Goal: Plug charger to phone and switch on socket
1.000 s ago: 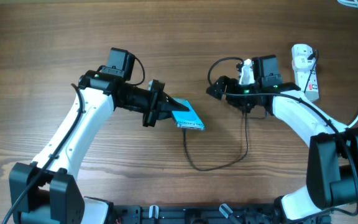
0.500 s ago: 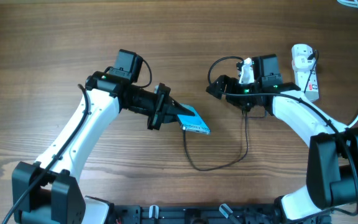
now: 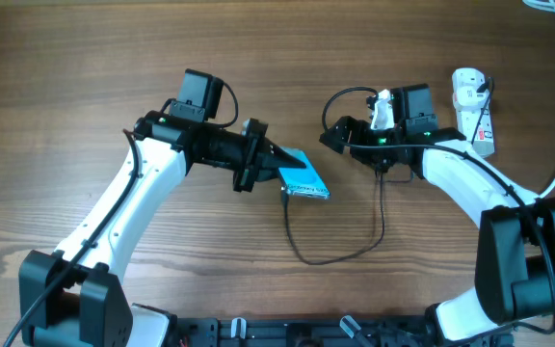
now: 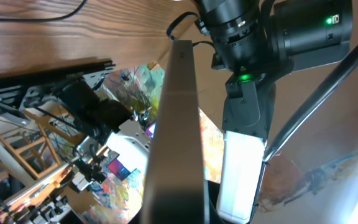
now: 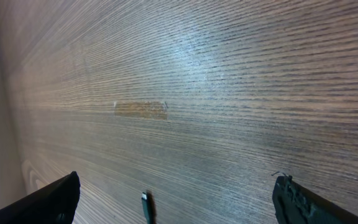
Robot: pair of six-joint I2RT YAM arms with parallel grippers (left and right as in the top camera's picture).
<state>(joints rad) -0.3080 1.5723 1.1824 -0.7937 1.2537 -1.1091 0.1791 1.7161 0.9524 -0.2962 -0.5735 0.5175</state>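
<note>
Left jaws (image 3: 282, 167) are pinching the small rectangular phone with the bright cyan screen (image 3: 305, 178) by one end. It sits mid-bench, well above the brown wood-grain bench (image 3: 66, 58). Its white-banded end points toward my base. In the left wrist view the phone (image 4: 178, 124) is edge-on, a slim dark-grey strip running up the middle of the frame.

The thin black charger cable (image 3: 383, 217) lies on the bench below the phone, not joined to it. From there it loops toward my base, then curls back up and passes under my right arm. The tip is not seated in the port.

Right jaws (image 3: 331, 138) are spread wide over bare wood, well apart from the phone. In the right wrist view (image 5: 176, 180) nothing lies between the fingers except a tiny dark sliver low in the frame, which I cannot identify.

The small white elongated power strip with the red-and-grey label (image 3: 474, 114) lies beyond my right arm. A white block sits on its far end. The switch position cannot be read.
</note>
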